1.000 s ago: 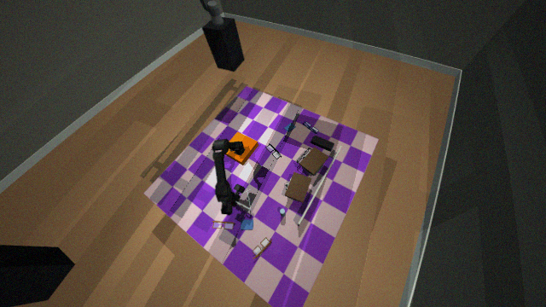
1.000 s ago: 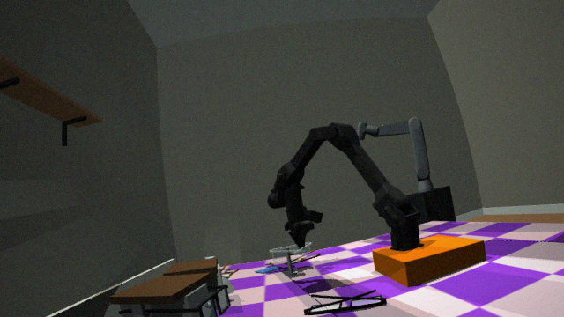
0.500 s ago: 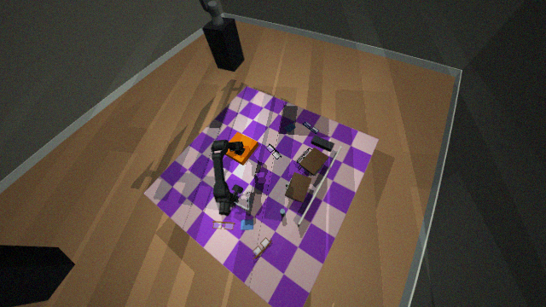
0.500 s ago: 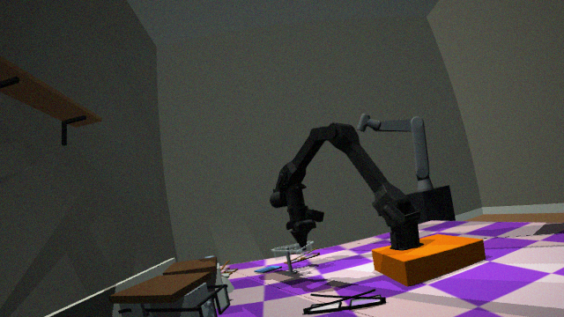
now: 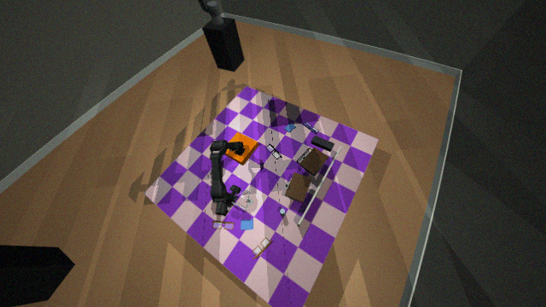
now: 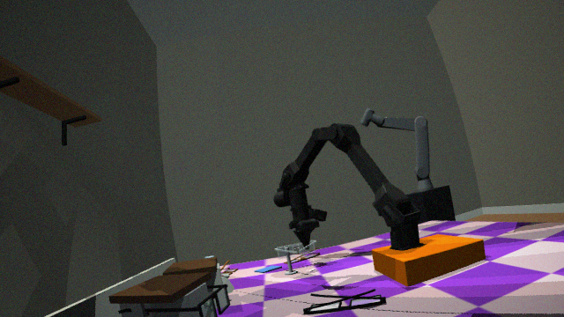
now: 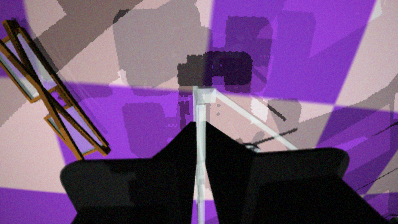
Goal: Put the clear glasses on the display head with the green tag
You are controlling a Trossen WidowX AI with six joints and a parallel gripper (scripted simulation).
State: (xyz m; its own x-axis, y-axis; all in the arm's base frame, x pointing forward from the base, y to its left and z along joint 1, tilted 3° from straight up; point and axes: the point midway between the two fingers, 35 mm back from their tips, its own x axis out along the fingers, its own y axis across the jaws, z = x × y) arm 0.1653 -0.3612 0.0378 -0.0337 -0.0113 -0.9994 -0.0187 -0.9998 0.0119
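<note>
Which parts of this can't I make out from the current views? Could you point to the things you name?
- Green tag: too small or hidden in every view.
- Display heads' faces: top view too small; exterior doesn't resolve them.
- Clear glasses (image 6: 284,251) (image 7: 201,135), rear end: wrist view, cut off by the bottom edge.
- Fingertip contact: exterior, too small.

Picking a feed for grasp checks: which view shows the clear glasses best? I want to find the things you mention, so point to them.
Wrist: the clear glasses (image 5: 240,206) (image 6: 285,252) (image 7: 201,135) appear large there, one bar running between the fingers of the closed gripper (image 5: 232,202) (image 6: 307,246) (image 7: 198,127), another slanting off. Exterior gives the frame's outline, small, below the gripper. Top shows only thin pale lines beside the arm.
</note>
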